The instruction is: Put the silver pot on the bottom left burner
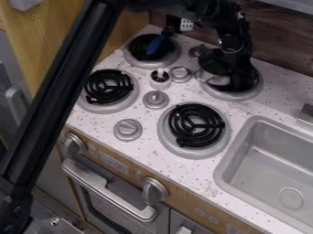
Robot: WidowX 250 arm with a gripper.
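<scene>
Camera view: the silver pot [215,78] is at the top right burner [231,95]. The black gripper [236,54] is right down at the pot, but I can't tell if it's holding on. Something blue [156,44] is over the top left burner [142,63].

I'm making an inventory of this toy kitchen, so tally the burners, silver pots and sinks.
Burners: 4 (front left, front right, back left, back right)
Silver pots: 1
Sinks: 1
Total: 6
</scene>
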